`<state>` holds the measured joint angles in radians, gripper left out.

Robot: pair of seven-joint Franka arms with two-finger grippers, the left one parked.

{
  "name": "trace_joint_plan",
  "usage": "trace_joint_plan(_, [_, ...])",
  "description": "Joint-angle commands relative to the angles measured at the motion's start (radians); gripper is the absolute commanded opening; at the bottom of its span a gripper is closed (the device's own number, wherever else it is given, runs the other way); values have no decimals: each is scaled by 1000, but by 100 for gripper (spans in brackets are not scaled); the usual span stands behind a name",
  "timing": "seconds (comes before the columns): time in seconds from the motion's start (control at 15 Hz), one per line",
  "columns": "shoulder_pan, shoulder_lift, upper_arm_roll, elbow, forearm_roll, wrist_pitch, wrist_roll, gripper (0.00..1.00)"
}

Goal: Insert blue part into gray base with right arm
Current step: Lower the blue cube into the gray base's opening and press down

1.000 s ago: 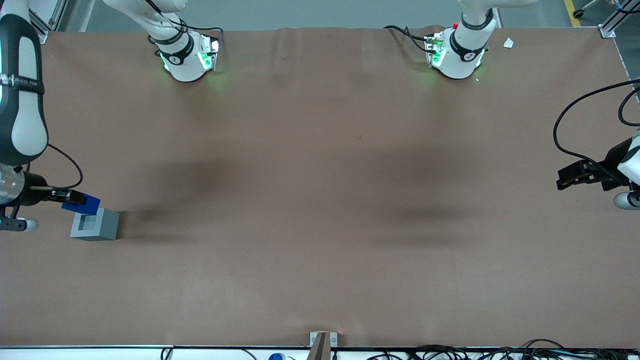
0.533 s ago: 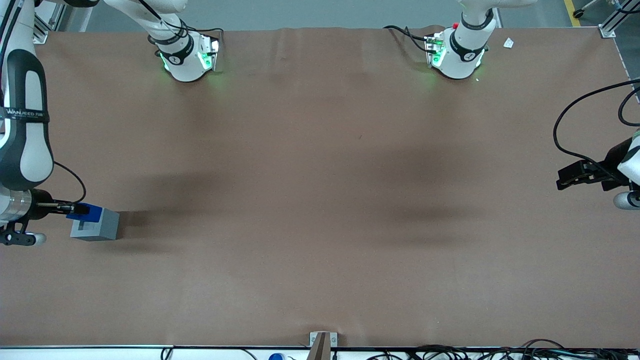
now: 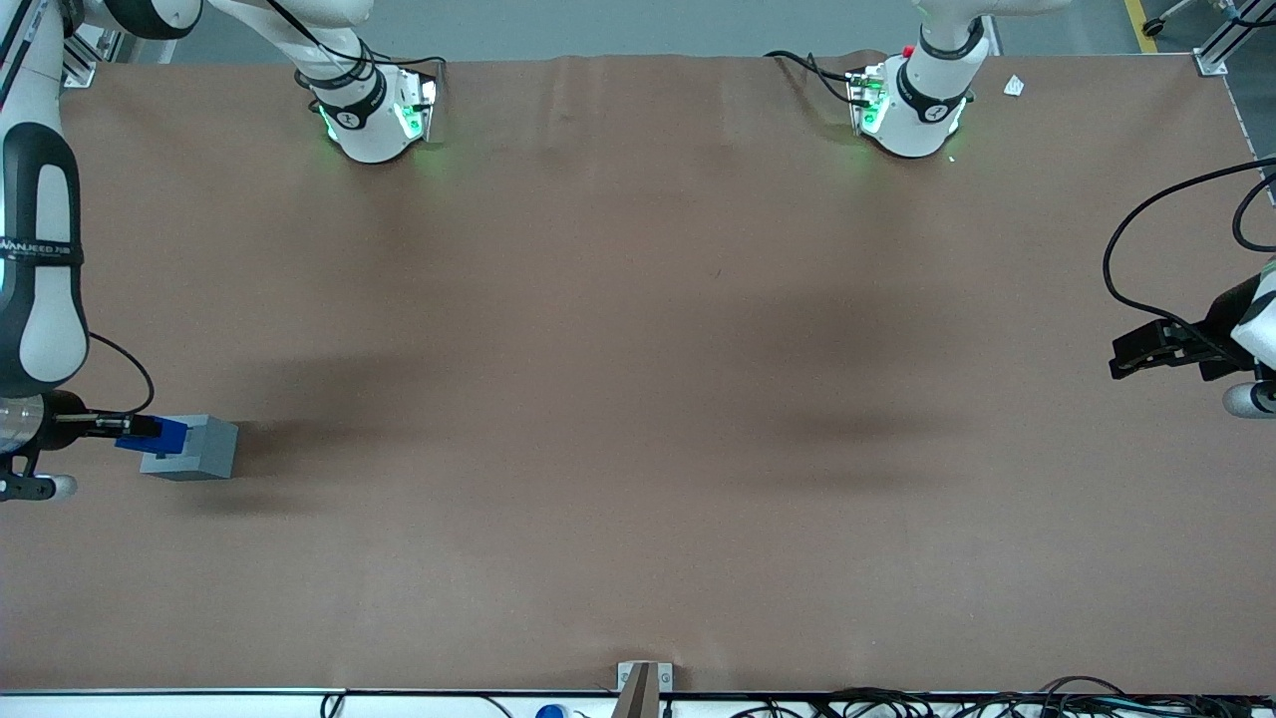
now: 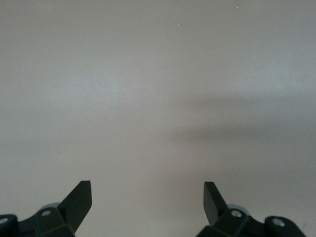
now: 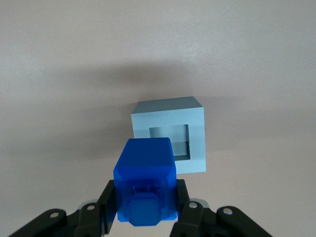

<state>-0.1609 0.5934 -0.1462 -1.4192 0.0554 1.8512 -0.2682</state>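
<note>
Insertion step in hand. The gripper point(image 3: 128, 429) is clamped on the blue part point(image 5: 146, 180), which sits between the jaws above the gray base point(image 5: 170, 136), overlapping the recess edge nearest the jaws rather than centred. Recommended: shift the part forward off the jaws' line until squared over the recess, then lower straight. The right arm point(image 3: 40, 279) hangs low at the working end, gripper pointing nearly straight down.

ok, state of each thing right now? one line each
blue part: held in the gripper, above the base, not yet in the recess
gray base: upright on the table, recess empty
gripper: shut on the blue part, at the working arm's end of the table, over the base's edge
</note>
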Motion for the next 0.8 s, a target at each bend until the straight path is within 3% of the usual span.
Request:
trace_joint_plan(0.0, [-19, 22, 13, 29, -6, -12, -58, 4])
trace_joint_plan(0.73, [-22, 20, 13, -7, -6, 42, -77, 4])
